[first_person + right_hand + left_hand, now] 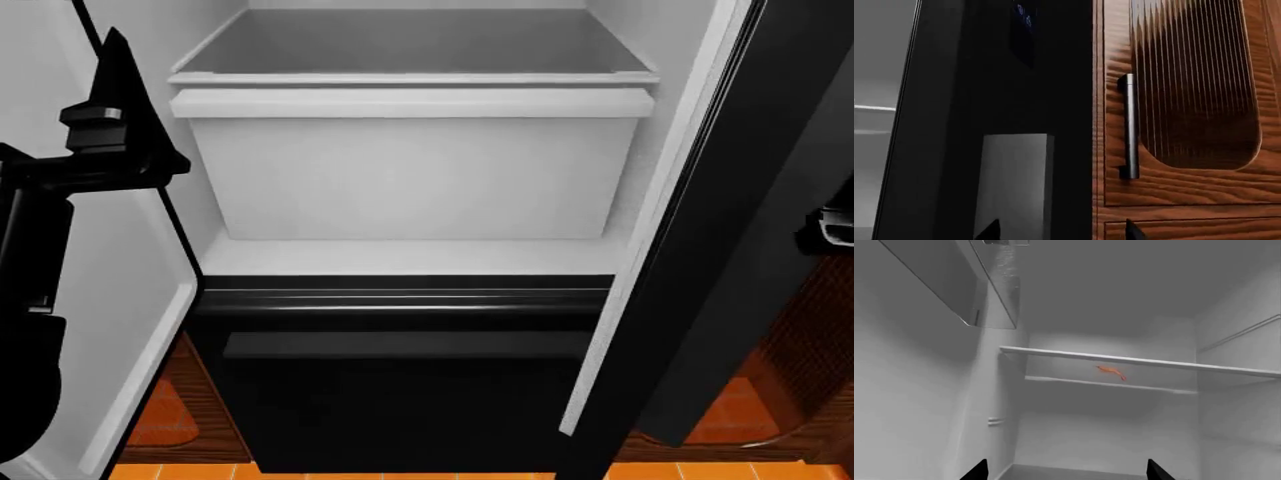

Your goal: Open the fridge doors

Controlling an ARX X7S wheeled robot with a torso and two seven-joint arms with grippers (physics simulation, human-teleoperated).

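Observation:
Both fridge doors stand swung out in the head view. The left door (134, 330) shows its white inner face, and the right door (747, 250) shows its glossy black edge. My left arm (54, 200) is by the left door's inner face. The left gripper (1066, 472) is open and empty, facing into the white fridge interior. The right gripper (1061, 231) is also open, holding nothing, in front of the right door's black outer face (987, 100). Only a sliver of the right arm (834, 228) shows beyond that door. No fridge door handle is visible.
A white bin (400, 170) fills the lower fridge compartment above a black drawer front (400, 400). Inside are white shelves (1134, 361) with a small orange item (1111, 372). A brown wooden cabinet door (1187, 100) with a silver bar handle (1129, 125) adjoins the right door.

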